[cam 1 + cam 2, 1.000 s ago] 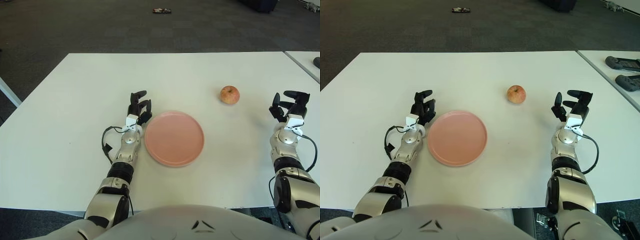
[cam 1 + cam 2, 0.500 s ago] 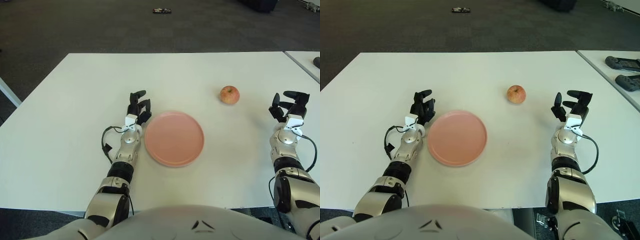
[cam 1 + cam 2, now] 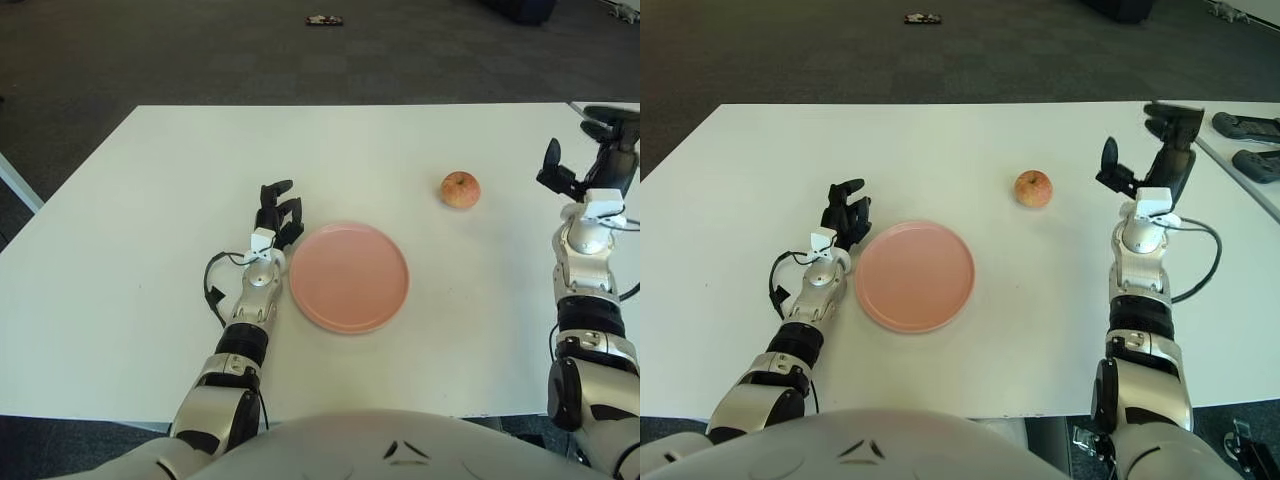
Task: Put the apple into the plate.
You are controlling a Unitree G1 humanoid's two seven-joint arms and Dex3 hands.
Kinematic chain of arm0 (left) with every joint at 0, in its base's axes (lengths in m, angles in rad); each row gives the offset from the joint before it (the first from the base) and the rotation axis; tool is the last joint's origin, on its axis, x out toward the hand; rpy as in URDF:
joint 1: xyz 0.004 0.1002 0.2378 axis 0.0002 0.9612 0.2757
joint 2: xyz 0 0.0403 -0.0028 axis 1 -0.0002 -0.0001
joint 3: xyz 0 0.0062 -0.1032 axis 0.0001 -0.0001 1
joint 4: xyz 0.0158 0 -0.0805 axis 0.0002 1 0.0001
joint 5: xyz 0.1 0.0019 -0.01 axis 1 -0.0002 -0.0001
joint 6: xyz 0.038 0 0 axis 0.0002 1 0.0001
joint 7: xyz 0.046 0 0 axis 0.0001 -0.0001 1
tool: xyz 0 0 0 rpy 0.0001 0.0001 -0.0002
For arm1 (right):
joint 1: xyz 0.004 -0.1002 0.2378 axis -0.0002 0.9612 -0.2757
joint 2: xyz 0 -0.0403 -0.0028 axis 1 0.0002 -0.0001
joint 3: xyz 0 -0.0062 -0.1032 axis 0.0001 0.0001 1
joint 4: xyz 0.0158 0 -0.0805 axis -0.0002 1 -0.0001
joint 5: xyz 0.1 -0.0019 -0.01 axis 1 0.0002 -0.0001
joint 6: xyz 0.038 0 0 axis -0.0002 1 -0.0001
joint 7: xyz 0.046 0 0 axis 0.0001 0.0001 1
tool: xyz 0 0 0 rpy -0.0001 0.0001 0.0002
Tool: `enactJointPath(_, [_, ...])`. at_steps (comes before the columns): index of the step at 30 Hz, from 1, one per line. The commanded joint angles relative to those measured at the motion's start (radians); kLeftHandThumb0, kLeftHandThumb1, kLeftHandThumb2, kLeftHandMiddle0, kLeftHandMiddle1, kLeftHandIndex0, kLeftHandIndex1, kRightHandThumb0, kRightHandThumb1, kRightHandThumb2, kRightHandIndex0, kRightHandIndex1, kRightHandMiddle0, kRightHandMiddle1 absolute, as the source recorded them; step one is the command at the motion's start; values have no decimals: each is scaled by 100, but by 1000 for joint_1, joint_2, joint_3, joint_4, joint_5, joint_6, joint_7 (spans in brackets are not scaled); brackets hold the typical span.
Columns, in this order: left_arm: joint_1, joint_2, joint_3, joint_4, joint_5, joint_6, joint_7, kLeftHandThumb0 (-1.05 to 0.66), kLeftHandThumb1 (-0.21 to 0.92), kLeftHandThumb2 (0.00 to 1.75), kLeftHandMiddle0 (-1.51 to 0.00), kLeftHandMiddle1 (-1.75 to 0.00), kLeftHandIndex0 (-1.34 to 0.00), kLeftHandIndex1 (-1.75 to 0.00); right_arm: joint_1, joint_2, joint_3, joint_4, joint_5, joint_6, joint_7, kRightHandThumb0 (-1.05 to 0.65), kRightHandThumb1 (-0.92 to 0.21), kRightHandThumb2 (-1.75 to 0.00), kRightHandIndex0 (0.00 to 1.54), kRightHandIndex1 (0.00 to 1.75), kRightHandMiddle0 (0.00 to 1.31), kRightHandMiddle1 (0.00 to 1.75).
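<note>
A red-yellow apple [image 3: 460, 189] sits on the white table, to the right of and a little beyond the pink plate [image 3: 348, 276]. The plate is empty. My right hand [image 3: 1145, 150] is raised above the table to the right of the apple, fingers spread and empty, well away from it. My left hand [image 3: 276, 212] rests on the table at the plate's left edge, fingers relaxed and holding nothing.
The white table [image 3: 160, 180] stretches well beyond both hands. A second table with dark controllers [image 3: 1247, 126] stands at the right. A small dark object [image 3: 323, 20] lies on the carpet far behind.
My right hand has risen higher above the table and moved forward, well to the right of the apple. The left hand, plate and apple have not moved.
</note>
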Motion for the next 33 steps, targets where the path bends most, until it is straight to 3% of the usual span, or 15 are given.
enactJointPath(1, [24, 15, 13, 41, -9, 41, -8, -80, 92, 59, -28, -79, -3, -123, -52, -54, 30, -519, -164, 19, 43, -43, -42, -118, 9, 88, 0, 130])
enactJointPath(6, [25, 14, 14, 40, -10, 40, -9, -79, 92, 59, -28, -80, -3, -123, -44, -43, 28, -549, -171, 48, 51, -43, -42, -118, 9, 88, 0, 130])
enactJointPath(7, [25, 13, 14, 39, -11, 40, -10, -78, 92, 59, -28, -80, -3, -123, -183, -103, 76, -352, -235, 78, 51, -43, -42, -118, 9, 88, 0, 130])
enactJointPath(8, [25, 13, 15, 39, -12, 40, -10, -78, 92, 58, -28, -80, -3, -123, -286, -148, 112, -206, -282, 102, 51, -58, -59, -99, 6, 63, 0, 98])
enactJointPath(9, [25, 12, 15, 39, -13, 41, -11, -78, 92, 58, -28, -80, -3, -123, -384, -173, 141, -87, -316, 124, 51, -63, -66, -91, 5, 54, 0, 86])
enactJointPath(12, [26, 10, 18, 38, -18, 42, -14, -78, 92, 58, -27, -80, -3, -123, -549, -165, 187, 62, -350, 154, 34, -80, -85, -69, 1, 26, 0, 47])
enactJointPath(15, [27, 8, 19, 37, -21, 43, -18, -78, 92, 58, -27, -80, -3, -123, -666, -117, 240, 134, -398, 186, -8, -82, -90, -64, 0, 19, 0, 34])
enactJointPath(17, [28, 8, 19, 36, -22, 42, -20, -78, 92, 58, -27, -80, -3, -122, -702, -112, 256, 192, -408, 170, -29, -81, -91, -63, 0, 17, 0, 30])
enactJointPath(21, [31, 9, 16, 34, -18, 41, -21, -78, 92, 57, -27, -80, -2, -122, -689, -110, 283, 257, -419, 134, -47, -78, -92, -60, 1, 16, 0, 30])
enactJointPath(28, [32, 10, 13, 32, -9, 44, -19, -78, 92, 58, -27, -80, -1, -122, -738, -115, 345, 363, -416, 76, -55, -74, -92, -57, 2, 16, 0, 35])
enactJointPath(31, [31, 8, 13, 34, -9, 45, -17, -78, 92, 58, -27, -80, -1, -122, -781, -64, 412, 436, -441, 63, -53, -73, -92, -56, 2, 17, 0, 30])
enactJointPath(33, [29, 7, 14, 35, -9, 45, -16, -79, 92, 58, -28, -81, -1, -122, -796, -72, 434, 468, -436, 48, -18, -74, -92, -58, 3, 17, 0, 24])
